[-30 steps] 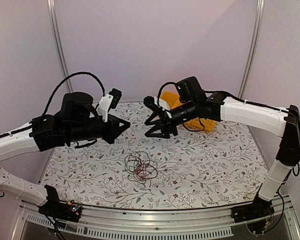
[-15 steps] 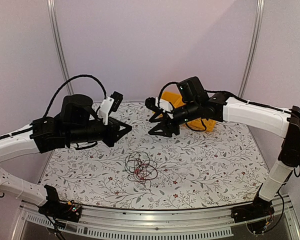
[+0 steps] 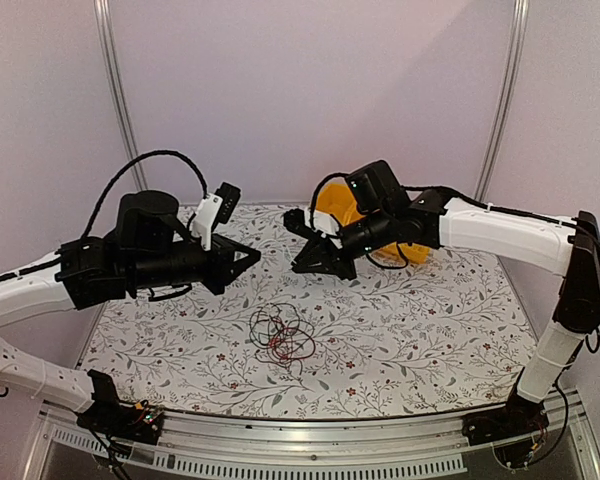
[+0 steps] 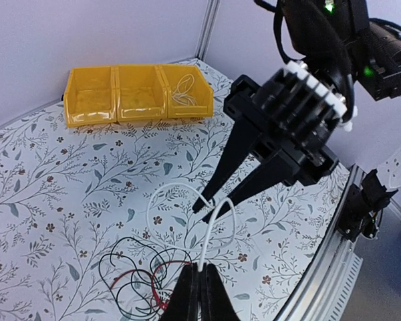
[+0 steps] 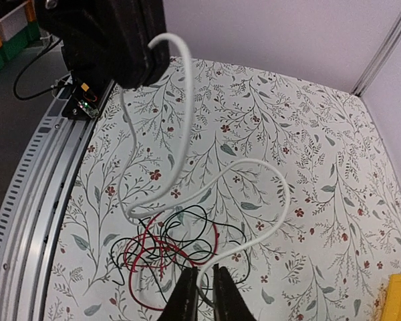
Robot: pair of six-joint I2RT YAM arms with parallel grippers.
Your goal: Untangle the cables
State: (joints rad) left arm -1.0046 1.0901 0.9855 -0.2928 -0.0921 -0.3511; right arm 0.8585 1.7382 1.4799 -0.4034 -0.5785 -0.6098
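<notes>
Item: thin white flexible wire (image 5: 186, 107), slung slack between your two pincers, above the flower-patterned desk (image 3: 430, 320). Your left pincer (image 4: 199, 287) is clamped on one end. Your right pincer (image 5: 202, 291) stands narrow about the other end; whether it holds firmly, you cannot tell. The black-and-red wire tangle (image 3: 282, 337) lies on the desk below, midway between them, so your pull likely runs outward, left and right.

cables (image 3: 280, 335): black and red loops
white cable (image 5: 188, 93): plain white
table (image 3: 430, 310): white ground, grey leafy sprigs, small red flowers
bins (image 4: 93, 100): yellow
arms (image 3: 500, 225): white shells, black joints
walls (image 3: 310, 90): pale lilac
</notes>
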